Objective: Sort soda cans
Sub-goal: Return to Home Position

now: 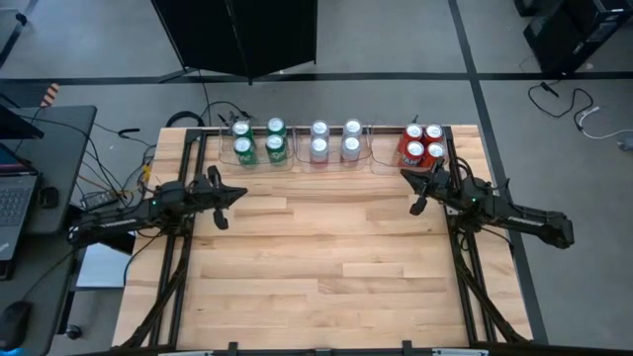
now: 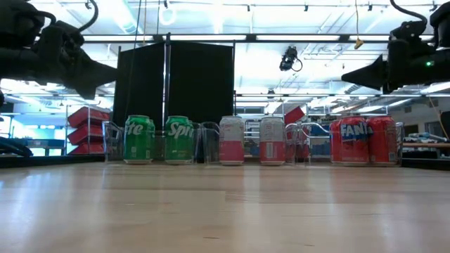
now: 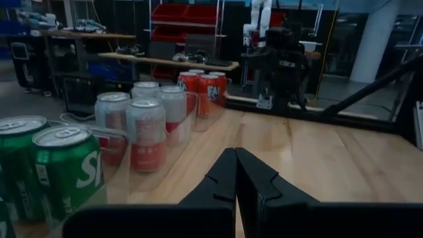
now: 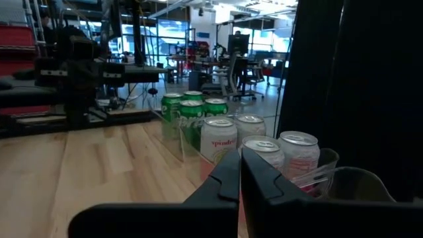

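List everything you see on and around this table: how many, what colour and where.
green cans: four, green, in the left tray.
silver-white cans: four, silver-white with red, in the middle tray.
red cans: four, red, in the right tray.
trays: three, clear, in a row along the table's far edge.
table: one, light wood.
panel: one, black, on the floor beyond the trays.
laptop: one, dark, on a desk left of the table.
left gripper: one, dark, shut and empty, above the table's left side.
right gripper: one, dark, shut and empty, above the table near the red cans.
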Motion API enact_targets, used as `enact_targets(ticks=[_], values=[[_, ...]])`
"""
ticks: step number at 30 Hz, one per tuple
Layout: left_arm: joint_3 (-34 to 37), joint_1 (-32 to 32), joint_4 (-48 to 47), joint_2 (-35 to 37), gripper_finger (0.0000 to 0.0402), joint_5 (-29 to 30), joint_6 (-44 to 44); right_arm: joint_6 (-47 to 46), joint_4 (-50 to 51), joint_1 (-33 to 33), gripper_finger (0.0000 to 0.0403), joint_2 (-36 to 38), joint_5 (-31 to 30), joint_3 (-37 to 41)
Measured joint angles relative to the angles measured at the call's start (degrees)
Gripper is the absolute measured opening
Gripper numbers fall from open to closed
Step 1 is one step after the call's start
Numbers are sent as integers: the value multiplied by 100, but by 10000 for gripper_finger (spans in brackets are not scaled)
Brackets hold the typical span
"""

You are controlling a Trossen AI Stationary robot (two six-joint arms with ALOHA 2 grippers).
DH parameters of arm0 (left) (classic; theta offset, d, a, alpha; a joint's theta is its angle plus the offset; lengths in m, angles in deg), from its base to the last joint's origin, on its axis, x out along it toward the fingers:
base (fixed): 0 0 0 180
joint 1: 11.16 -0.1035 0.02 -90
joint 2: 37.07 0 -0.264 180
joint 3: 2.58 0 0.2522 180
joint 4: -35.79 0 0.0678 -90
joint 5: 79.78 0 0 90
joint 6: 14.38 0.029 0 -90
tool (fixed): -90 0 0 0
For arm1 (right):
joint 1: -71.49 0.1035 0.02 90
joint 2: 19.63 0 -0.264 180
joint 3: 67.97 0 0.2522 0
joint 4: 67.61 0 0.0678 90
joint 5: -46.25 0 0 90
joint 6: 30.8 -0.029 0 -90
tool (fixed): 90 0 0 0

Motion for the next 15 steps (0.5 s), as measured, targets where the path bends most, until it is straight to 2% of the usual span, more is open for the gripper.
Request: enact_targets(ticks=[15], values=[[0, 0, 208, -6, 4, 17, 8, 9, -4, 2, 3, 0, 0, 0]])
